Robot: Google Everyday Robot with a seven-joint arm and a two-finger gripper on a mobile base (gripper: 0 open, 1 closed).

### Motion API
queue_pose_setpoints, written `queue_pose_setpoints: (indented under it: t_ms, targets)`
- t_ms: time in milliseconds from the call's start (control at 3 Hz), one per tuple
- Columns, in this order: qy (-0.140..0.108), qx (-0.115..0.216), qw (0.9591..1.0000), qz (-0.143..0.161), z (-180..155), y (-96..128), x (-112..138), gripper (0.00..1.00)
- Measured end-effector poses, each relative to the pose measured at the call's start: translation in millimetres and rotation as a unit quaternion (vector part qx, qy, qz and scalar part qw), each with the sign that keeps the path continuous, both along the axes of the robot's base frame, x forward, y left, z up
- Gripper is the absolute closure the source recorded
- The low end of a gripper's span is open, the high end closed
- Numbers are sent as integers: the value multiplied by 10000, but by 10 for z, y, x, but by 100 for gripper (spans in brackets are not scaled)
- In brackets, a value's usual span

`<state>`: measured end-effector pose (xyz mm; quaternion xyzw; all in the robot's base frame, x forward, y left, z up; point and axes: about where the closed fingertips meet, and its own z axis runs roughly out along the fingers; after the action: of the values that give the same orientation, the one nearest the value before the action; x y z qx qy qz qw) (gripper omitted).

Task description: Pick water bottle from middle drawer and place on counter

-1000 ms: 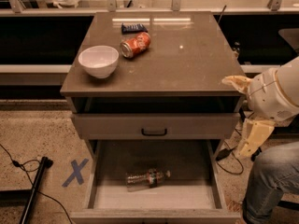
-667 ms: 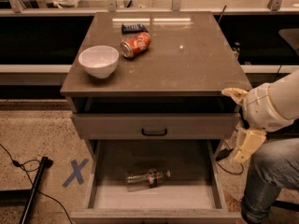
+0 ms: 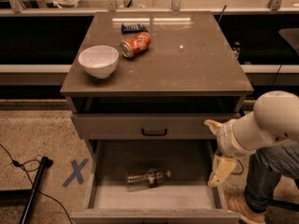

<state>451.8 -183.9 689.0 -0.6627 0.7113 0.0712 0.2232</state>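
Note:
The water bottle (image 3: 147, 177) lies on its side on the pale floor of the open middle drawer (image 3: 154, 199), near the middle. My gripper (image 3: 216, 149) hangs at the drawer's right wall, to the right of the bottle and above it, apart from it. Its two pale fingers (image 3: 220, 171) are spread wide and hold nothing. The grey-brown counter (image 3: 187, 64) tops the cabinet above.
A white bowl (image 3: 98, 61), an orange soda can (image 3: 135, 45) on its side and a dark blue packet (image 3: 134, 27) sit on the counter's left and back. The upper drawer front (image 3: 154, 125) is shut. A person's jeans leg (image 3: 268, 181) stands to the right. A black pole (image 3: 35, 190) and a blue X (image 3: 75, 171) are on the floor to the left.
My arm and gripper have moved down and to the left, from beside the counter's edge to the right wall of the open drawer. The bottle has not moved.

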Motion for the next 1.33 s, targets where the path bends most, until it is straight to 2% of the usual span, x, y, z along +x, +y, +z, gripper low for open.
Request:
queue_pose_setpoints:
  t_ms: [333, 667, 1000, 1333]
  targets:
    - [36, -82, 10000, 9, -135, 22, -16, 0]
    - [-29, -75, 10000, -58, -165, 47, -13, 0]
    - [285, -204, 9993, 93, -622, 272, -59, 0]
    - [752, -462, 9955, 345, -1238, 561, -134, 0]
